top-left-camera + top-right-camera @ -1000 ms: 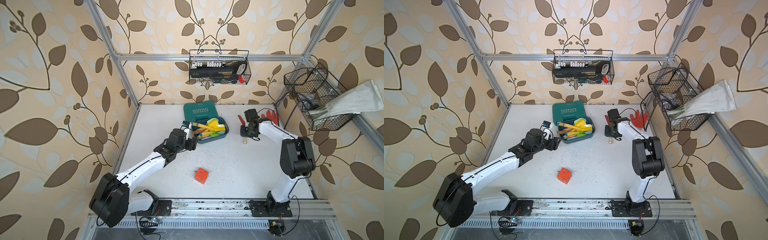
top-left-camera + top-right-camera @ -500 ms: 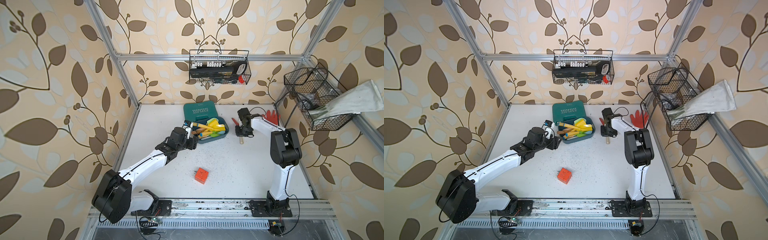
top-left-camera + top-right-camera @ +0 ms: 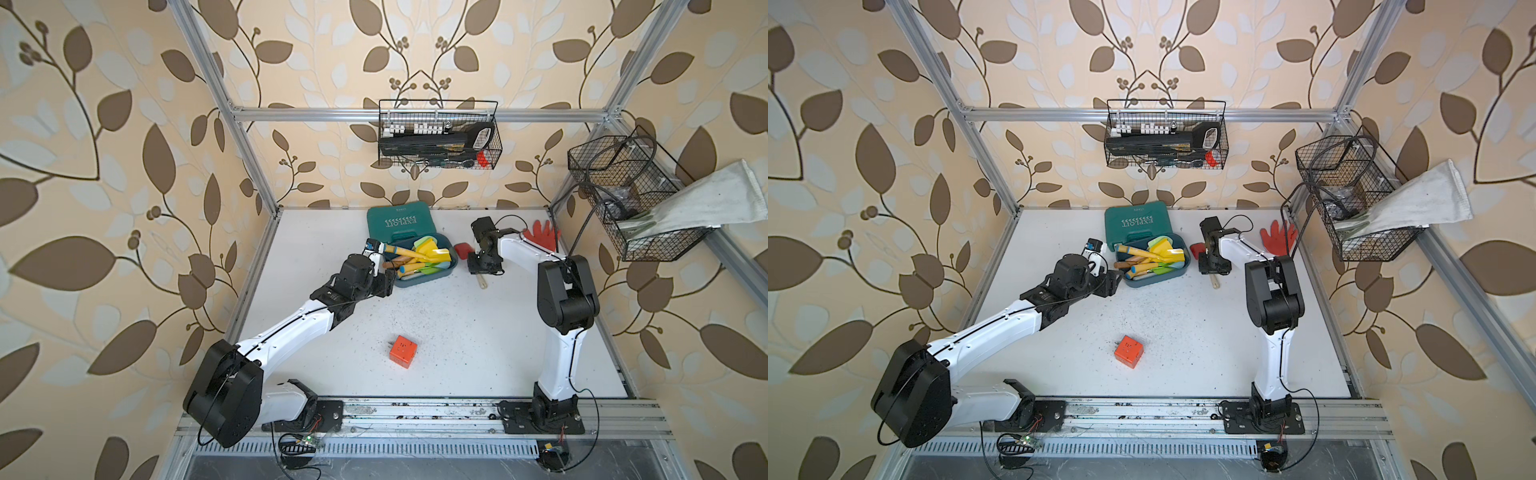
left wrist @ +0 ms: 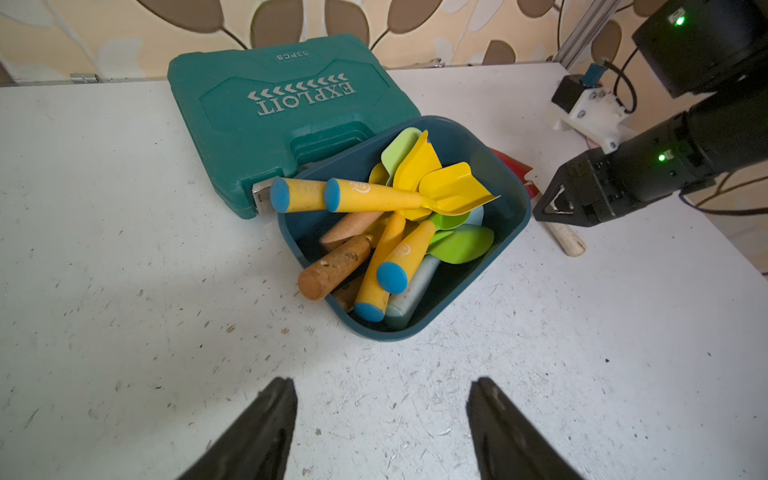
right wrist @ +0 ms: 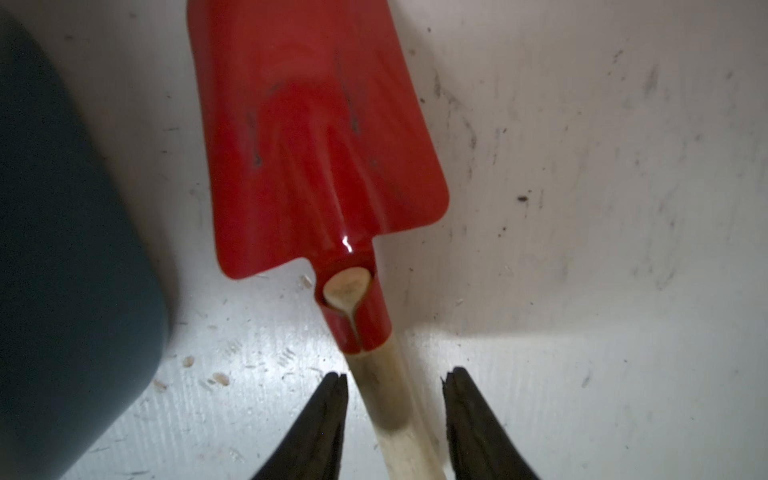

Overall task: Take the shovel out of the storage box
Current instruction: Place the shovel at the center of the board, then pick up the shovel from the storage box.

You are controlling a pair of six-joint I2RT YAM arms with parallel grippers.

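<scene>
A red-bladed shovel [image 5: 320,137] with a pale wooden handle lies flat on the white table, just beside the dark teal storage box [image 5: 62,249]. In both top views its blade [image 3: 462,250] [image 3: 1196,249] shows to the left of my right gripper [image 3: 482,266]. The right gripper [image 5: 395,374] is open, with a gap on each side of the handle. Several yellow and green toy shovels [image 4: 415,195] fill the storage box [image 4: 469,286]. My left gripper [image 4: 382,380] is open and empty over bare table, close to the box's near corner [image 3: 399,282].
A green EXPLOIT case [image 3: 399,222] lies against the box's far side. An orange cube [image 3: 402,351] sits mid-table. A red glove [image 3: 540,232] lies at the back right. Wire baskets [image 3: 438,139] [image 3: 623,195] hang on the walls. Fine debris speckles the tabletop.
My right gripper shifted slightly toward the box while its elbow swung in, and its jaws opened off the shovel handle. The left gripper's jaws narrowed a little; that arm barely moved.
</scene>
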